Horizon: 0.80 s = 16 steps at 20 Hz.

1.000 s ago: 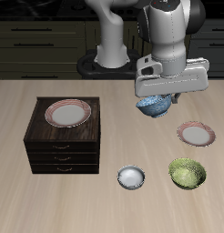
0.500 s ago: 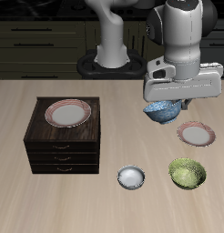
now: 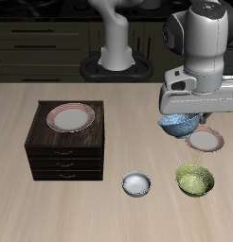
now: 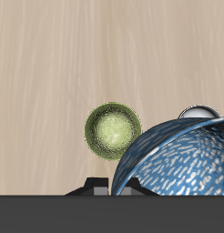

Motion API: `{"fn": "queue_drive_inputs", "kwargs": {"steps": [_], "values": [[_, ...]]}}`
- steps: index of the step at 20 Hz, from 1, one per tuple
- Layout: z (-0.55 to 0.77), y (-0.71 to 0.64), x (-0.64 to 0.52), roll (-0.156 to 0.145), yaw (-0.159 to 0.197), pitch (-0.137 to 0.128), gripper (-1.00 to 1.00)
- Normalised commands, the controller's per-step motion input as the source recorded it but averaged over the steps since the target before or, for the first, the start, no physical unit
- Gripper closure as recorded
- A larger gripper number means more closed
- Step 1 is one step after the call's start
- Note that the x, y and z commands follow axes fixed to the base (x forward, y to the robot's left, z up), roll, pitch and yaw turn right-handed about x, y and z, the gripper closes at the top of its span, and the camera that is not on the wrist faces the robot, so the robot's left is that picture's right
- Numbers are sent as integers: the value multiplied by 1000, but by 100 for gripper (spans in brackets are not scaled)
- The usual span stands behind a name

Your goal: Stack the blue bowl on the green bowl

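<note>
My gripper (image 3: 182,115) is shut on the rim of the blue bowl (image 3: 177,124) and holds it in the air above the table. The blue bowl fills much of the wrist view (image 4: 178,164), mottled blue and white. The green bowl (image 3: 194,180) sits on the table near the front edge, below and in front of the held bowl. In the wrist view the green bowl (image 4: 113,129) lies beside the blue bowl's rim, not under it. My fingertips show at the bottom of the wrist view, on either side of the blue bowl's rim.
A pink-rimmed plate (image 3: 205,140) lies on the table just behind the green bowl. A small white bowl (image 3: 136,183) sits near the front edge beside the green bowl. A dark wooden drawer cabinet (image 3: 64,146) carries another pink-rimmed plate (image 3: 71,117).
My gripper has carried the blue bowl sideways and slightly toward the table's front, from above mid-table to near the pink-rimmed plate, closer to the green bowl.
</note>
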Motion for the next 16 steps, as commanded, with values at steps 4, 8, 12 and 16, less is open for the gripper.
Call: {"fn": "queue_drive_inputs", "kwargs": {"steps": [4, 8, 12, 16], "values": [[-149, -3, 133, -23, -12, 37, 100], [-153, 23, 85, -4, -5, 20, 100], [-289, 126, 96, -7, 16, 41, 100], [-422, 235, 71, 5, 13, 68, 100]]}}
